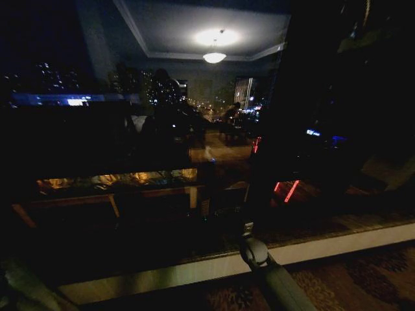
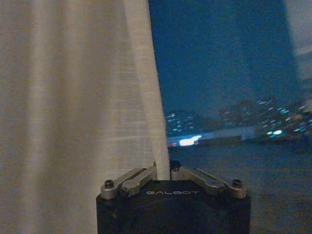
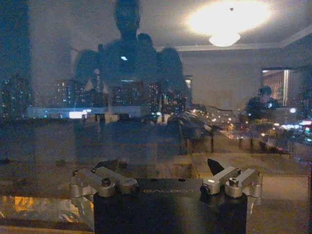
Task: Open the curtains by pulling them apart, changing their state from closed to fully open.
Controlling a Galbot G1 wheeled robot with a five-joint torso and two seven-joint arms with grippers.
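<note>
Left gripper point(image 2: 163, 169) pinches curtain point(image 2: 73, 97) edge beside bare window glass point(image 2: 229, 73)

Dark window glass point(image 1: 194, 149) reflects a lit ceiling lamp point(image 1: 214, 57).

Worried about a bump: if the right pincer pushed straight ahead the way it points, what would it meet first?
Probably the dark reflective window glass; the open right pincer faces it with nothing visible between, though depth is unclear.
</note>
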